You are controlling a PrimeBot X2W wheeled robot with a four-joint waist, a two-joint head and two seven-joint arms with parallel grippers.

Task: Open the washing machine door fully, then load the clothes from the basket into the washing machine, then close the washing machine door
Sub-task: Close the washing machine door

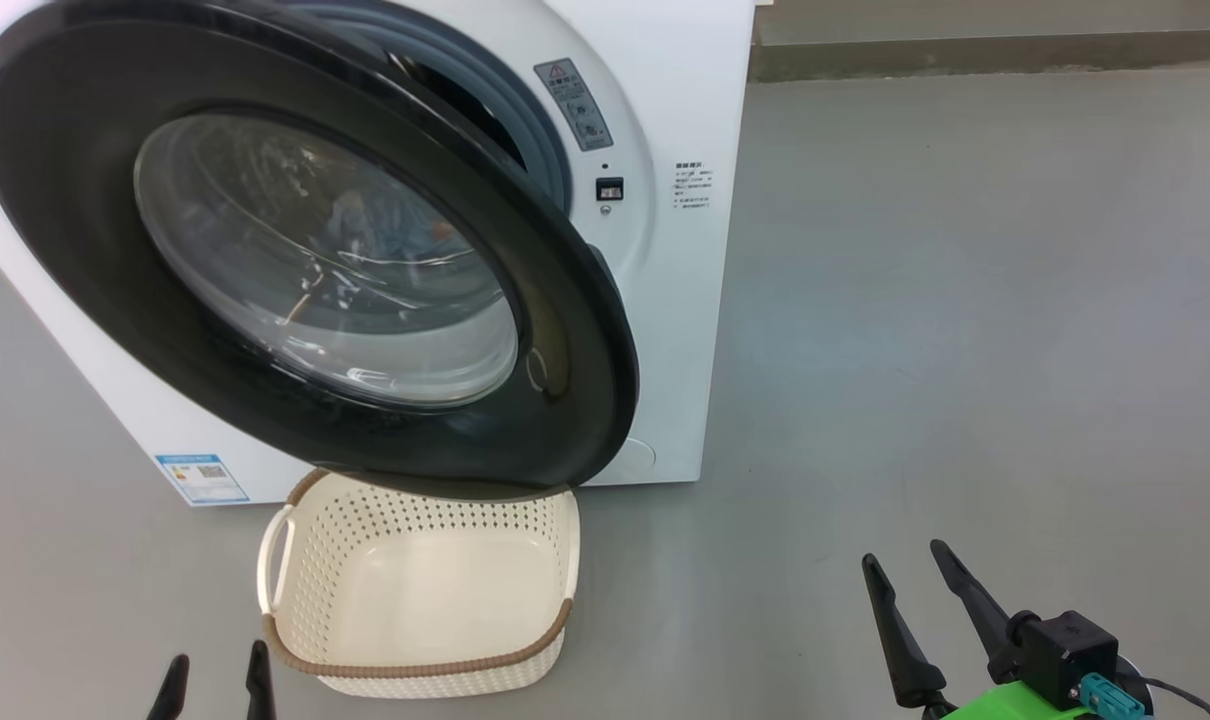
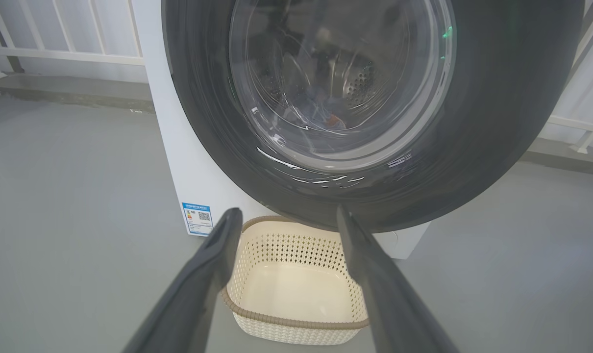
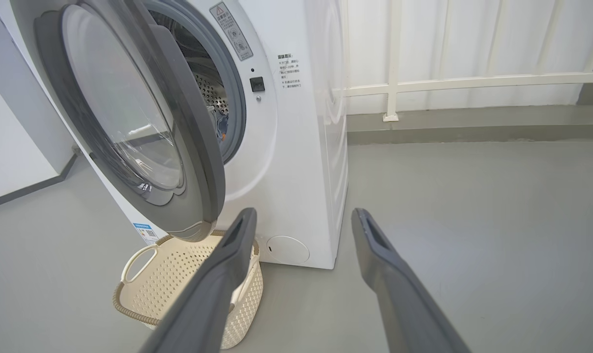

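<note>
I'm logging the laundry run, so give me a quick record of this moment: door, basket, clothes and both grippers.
door: washing machine door ajar, lower edge over the basket
basket: empty, on the floor before the washing machine
clothes: blue fabric inside the drum
left gripper: open, empty
right gripper: open, empty
left to do: close the door

Bare and grey, evenly lit.
Smooth grey floor (image 1: 965, 300) runs to a low grey kerb (image 3: 473, 125), a white railing (image 3: 473, 82) and pale panels (image 3: 497, 39) behind it.
</note>
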